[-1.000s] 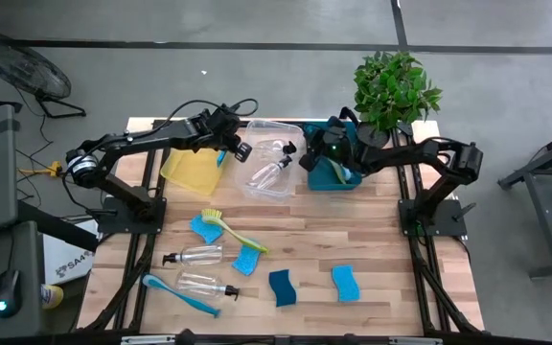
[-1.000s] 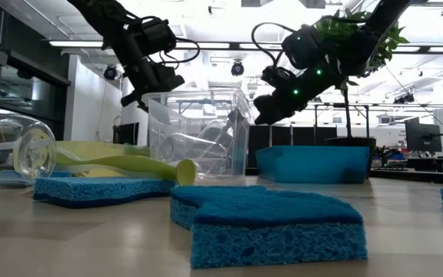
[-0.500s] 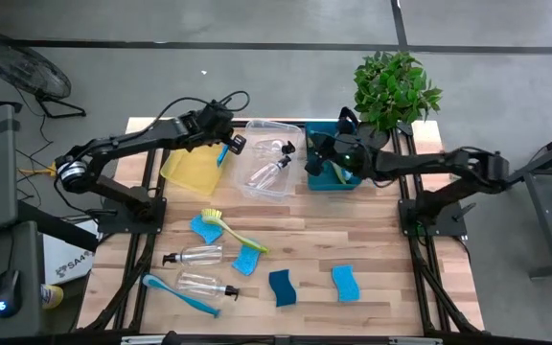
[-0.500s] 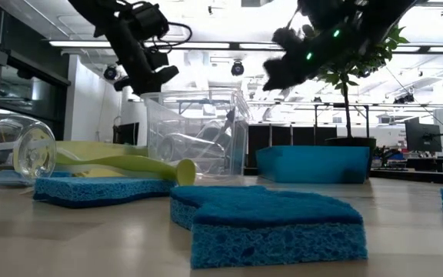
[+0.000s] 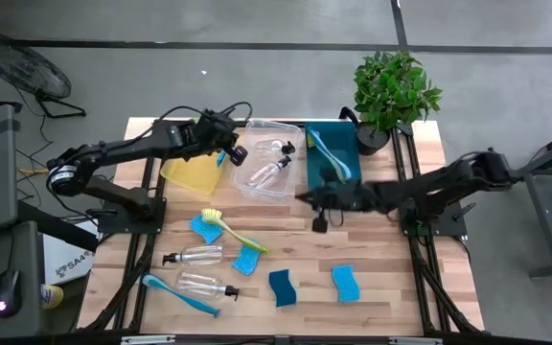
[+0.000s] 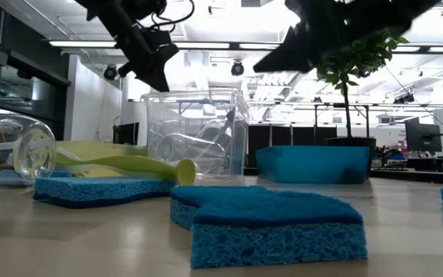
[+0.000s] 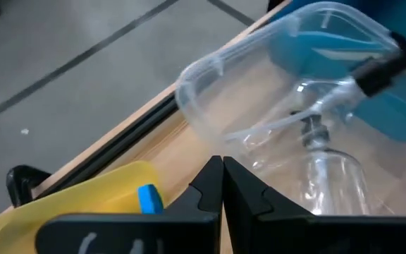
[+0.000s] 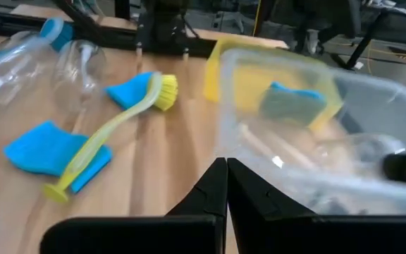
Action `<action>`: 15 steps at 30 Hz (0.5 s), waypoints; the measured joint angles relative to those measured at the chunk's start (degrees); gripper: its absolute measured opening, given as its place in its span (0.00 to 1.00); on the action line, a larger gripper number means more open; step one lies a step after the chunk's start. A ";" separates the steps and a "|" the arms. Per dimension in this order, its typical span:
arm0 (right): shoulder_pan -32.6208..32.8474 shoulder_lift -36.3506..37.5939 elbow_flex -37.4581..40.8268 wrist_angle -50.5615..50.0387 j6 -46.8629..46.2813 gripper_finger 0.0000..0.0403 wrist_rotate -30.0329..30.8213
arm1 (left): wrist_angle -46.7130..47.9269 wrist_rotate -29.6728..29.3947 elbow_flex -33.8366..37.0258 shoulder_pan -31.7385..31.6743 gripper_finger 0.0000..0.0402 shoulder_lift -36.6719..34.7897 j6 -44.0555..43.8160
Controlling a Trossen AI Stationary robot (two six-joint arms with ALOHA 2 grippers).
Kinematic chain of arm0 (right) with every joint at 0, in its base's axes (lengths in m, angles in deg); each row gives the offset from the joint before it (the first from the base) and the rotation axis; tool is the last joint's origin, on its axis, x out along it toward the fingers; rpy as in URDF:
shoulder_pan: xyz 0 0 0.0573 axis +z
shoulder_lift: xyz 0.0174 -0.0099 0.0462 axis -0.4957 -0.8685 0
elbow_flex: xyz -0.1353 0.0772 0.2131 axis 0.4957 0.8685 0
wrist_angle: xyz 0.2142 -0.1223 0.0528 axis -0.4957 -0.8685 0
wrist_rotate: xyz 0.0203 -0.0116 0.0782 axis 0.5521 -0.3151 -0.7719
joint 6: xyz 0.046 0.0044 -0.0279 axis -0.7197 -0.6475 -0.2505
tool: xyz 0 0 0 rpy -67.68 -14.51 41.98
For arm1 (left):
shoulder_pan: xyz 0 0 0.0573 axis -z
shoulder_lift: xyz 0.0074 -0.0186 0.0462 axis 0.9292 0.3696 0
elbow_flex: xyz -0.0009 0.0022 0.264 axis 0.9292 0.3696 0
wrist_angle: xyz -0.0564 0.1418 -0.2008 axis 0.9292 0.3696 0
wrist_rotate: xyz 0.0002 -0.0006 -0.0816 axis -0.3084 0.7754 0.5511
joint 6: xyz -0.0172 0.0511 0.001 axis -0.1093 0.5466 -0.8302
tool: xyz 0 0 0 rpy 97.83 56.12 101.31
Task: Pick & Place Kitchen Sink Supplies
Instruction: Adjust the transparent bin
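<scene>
My left gripper hovers shut above the seam between the yellow bin and the clear bin. My right gripper, also shut and holding nothing, hangs over the table's middle, near the clear bin. A blue brush lies in the teal bin. A blue sponge lies in the yellow bin, and two bottles in the clear bin. On the table lie a yellow-green brush, two bottles, another blue brush and several blue sponges.
A potted plant stands at the far right corner, behind the teal bin. The three bins line the far side. Bare wood lies on the right half of the table, between the teal bin and the sponges near the front edge.
My right gripper has drawn out of the teal bin and swung toward the near edge, over the table's middle; the blue brush lies in the teal bin. My left gripper has risen slightly above the bins.
</scene>
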 joint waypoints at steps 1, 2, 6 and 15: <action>1.35 -1.78 1.08 3.00 -0.75 0.00 1.43 | -0.02 -0.62 0.00 0.78 0.00 0.00 0.00; 2.44 -3.60 2.08 6.23 -1.46 0.00 2.70 | 0.01 -1.49 0.00 1.59 0.00 0.00 0.02; 5.19 -11.92 5.02 19.69 -2.67 0.00 8.09 | -0.02 -3.73 0.00 4.13 0.00 0.00 0.00; 4.69 -27.33 0.00 34.13 -1.30 0.00 12.08 | 0.40 -4.99 0.00 5.94 0.00 0.00 -0.60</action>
